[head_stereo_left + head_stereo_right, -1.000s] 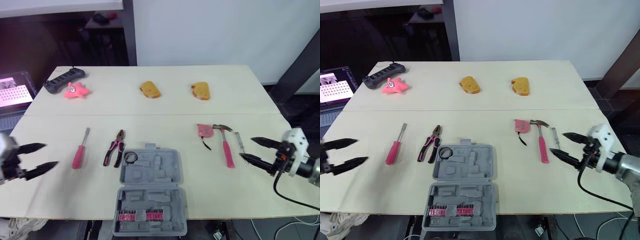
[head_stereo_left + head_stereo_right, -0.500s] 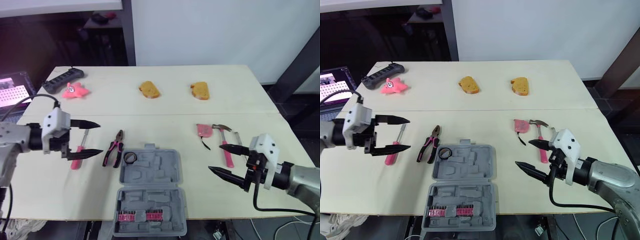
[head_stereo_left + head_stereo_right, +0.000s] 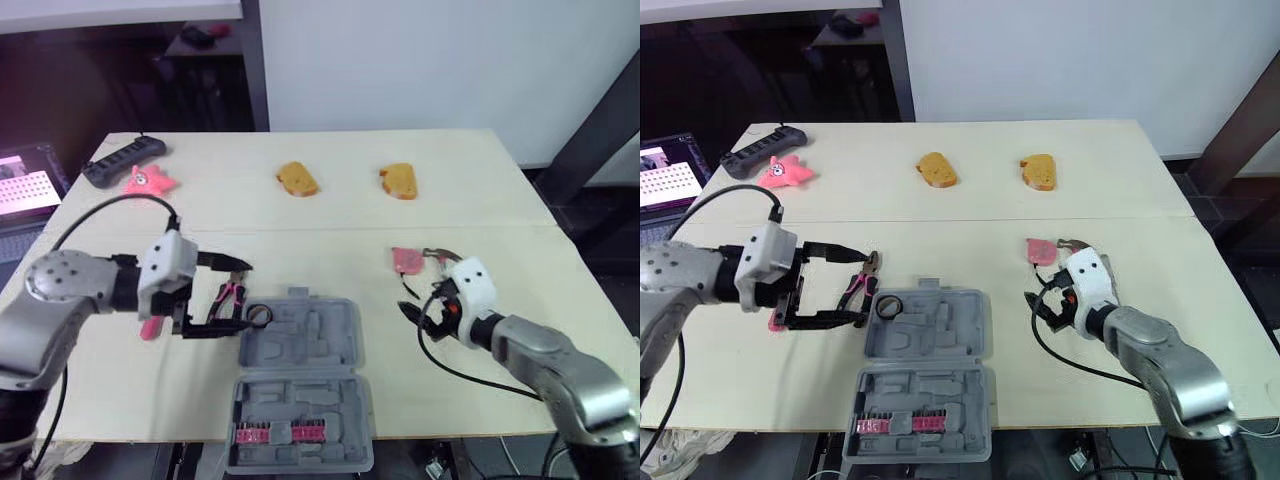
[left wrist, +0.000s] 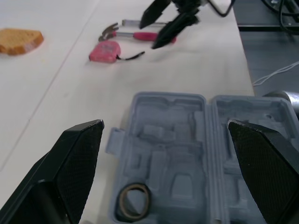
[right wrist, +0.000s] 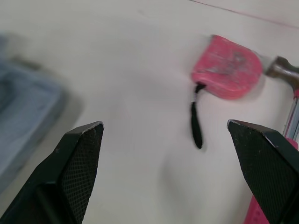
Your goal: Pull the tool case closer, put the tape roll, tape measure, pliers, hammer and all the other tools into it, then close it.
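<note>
The grey tool case (image 3: 300, 345) lies open near the table's front edge, with the tape roll (image 3: 261, 315) in its far-left corner. My left gripper (image 3: 240, 298) is open just left of the case, its fingers high above the pink-handled pliers (image 3: 228, 298). The pink screwdriver (image 3: 150, 328) is partly hidden behind that gripper. My right gripper (image 3: 418, 312) is open, right of the case and just in front of the pink tape measure (image 5: 229, 67). The hammer (image 5: 285, 70) lies beside the tape measure, partly covered by the gripper's body.
Pink bits (image 3: 285, 433) fill a strip in the case's front half. Two yellow bread-like pieces (image 3: 298, 180) (image 3: 398, 181), a pink star toy (image 3: 148, 180) and a black power strip (image 3: 122, 160) sit at the back. A laptop (image 3: 25, 185) stands off the table's left.
Both arms swung in from the table's edges. The left gripper moved right and up, high over the pliers; the right gripper moved left to the tape measure.
</note>
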You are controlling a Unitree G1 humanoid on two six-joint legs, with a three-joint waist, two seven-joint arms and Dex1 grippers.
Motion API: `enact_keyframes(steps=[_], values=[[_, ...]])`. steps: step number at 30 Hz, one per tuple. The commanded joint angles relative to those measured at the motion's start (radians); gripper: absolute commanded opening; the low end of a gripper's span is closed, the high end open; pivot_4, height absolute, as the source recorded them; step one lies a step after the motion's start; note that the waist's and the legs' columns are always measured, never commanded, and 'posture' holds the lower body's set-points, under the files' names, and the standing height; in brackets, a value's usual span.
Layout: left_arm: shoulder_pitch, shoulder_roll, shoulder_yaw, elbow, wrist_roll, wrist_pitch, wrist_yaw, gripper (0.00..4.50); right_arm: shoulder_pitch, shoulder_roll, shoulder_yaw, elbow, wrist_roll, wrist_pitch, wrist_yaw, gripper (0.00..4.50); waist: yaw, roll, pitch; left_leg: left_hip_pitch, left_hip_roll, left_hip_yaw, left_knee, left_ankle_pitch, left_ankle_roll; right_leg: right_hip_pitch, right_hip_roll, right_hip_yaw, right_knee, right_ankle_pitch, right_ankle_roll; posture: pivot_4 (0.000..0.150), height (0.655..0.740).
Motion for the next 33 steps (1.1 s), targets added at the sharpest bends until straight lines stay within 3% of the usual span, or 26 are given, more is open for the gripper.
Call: enact_keyframes(steps=[1, 3, 18, 21, 26, 27, 33], values=[[0.039, 0.025, 0.064, -0.067, -0.015, 0.018, 0.032, 4.49, -0.037, 0.036, 0.04, 0.086, -0.066, -0.054, -0.015, 4.24, 0.003, 0.0, 0.0, 0.0, 0.0, 0.0, 0.0, 0.0, 0.0, 0.0, 0.0, 0.0, 0.0, 0.0, 0.0, 0.15, 0.74], [0.082, 0.037, 0.104, -0.089, -0.02, 0.032, 0.043, 4.5, -0.071, 0.064, 0.058, 0.165, -0.11, -0.099, -0.03, 3.67, 0.001, 0.0, 0.0, 0.0, 0.0, 0.0, -0.001, 0.0, 0.0, 0.0, 0.0, 0.0, 0.0, 0.0, 0.0, 0.15, 0.74], [0.216, 0.053, 0.198, -0.159, -0.018, 0.039, 0.1, 4.5, -0.193, 0.188, 0.06, 0.42, -0.215, -0.237, -0.024, 3.67, -0.001, 0.0, 0.0, 0.0, 0.0, 0.0, 0.0, 0.0, 0.0, -0.001, 0.0, 0.0, 0.0, 0.0, 0.0, 0.15, 0.74], [0.225, 0.055, 0.203, -0.163, -0.019, 0.038, 0.105, 4.5, -0.199, 0.213, 0.03, 0.444, -0.21, -0.234, -0.042, 2.81, -0.002, 0.0, 0.0, 0.0, 0.0, 0.0, -0.001, 0.0, 0.0, -0.001, 0.0, 0.0, 0.0, 0.0, 0.0, 0.15, 0.74], [0.227, 0.056, 0.202, -0.166, -0.02, 0.038, 0.11, 4.5, -0.202, 0.24, 0.001, 0.464, -0.209, -0.237, -0.05, 0.32, -0.001, 0.0, 0.0, 0.0, 0.0, 0.0, -0.001, 0.0, 0.0, -0.001, 0.0, 0.0, 0.0, 0.0, 0.0, 0.15, 0.74], [0.226, 0.056, 0.201, -0.165, -0.019, 0.038, 0.11, 4.5, -0.202, 0.245, -0.003, 0.468, -0.21, -0.239, -0.051, 0.02, -0.002, 0.0, 0.0, 0.0, 0.0, 0.0, -0.001, 0.0, 0.0, -0.001, 0.0, 0.0, 0.0, 0.0, 0.0, 0.15, 0.74], [0.204, 0.055, 0.178, -0.151, -0.015, 0.033, 0.108, 4.5, -0.192, 0.254, -0.003, 0.455, -0.216, -0.238, -0.04, 0.02, -0.002, 0.0, 0.0, 0.0, 0.0, 0.0, -0.001, 0.0, 0.0, -0.001, 0.0, 0.0, 0.0, 0.0, 0.0, 0.15, 0.74]])
